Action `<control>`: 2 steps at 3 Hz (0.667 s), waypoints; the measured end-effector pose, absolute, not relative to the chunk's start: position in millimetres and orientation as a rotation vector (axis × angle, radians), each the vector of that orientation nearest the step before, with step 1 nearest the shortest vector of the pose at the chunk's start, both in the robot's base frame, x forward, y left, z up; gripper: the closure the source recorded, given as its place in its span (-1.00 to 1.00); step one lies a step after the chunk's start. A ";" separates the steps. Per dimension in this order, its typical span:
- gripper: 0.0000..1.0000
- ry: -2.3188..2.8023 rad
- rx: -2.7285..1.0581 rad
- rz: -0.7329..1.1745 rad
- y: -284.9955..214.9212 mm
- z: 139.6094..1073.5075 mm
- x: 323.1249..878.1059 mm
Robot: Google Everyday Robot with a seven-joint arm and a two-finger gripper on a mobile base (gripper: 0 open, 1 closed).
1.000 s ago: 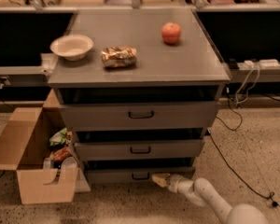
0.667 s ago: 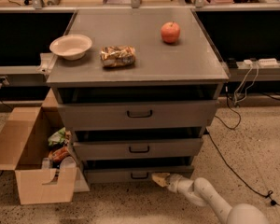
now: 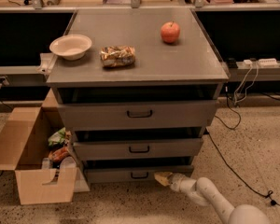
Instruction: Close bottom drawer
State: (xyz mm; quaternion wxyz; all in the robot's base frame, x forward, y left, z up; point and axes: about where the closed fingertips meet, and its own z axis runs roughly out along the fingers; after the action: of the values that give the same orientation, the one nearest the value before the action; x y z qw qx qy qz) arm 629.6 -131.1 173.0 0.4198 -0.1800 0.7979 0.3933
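Note:
The grey cabinet has three drawers. The bottom drawer (image 3: 116,174) has the slimmest front panel and a small dark centre handle (image 3: 139,175); it stands out a little from the cabinet. My gripper (image 3: 160,178) is low at the bottom drawer's front, just right of the handle, with its tan tip at the panel. The white arm (image 3: 210,199) runs from it down to the lower right. The middle drawer (image 3: 137,148) and the top drawer (image 3: 139,114) also stand slightly out.
On the cabinet top (image 3: 144,64) are a white bowl (image 3: 70,46), a snack bag (image 3: 117,56) and a red apple (image 3: 170,32). An open cardboard box (image 3: 30,162) with packets sits on the floor at left. Cables (image 3: 238,125) trail on the floor at right.

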 end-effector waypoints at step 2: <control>1.00 1.953 -0.635 1.046 -175.2 196.7 607.9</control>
State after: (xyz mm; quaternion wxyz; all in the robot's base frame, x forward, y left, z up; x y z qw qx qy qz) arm 607.9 -175.2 196.7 0.4061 -0.2519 0.7744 0.4147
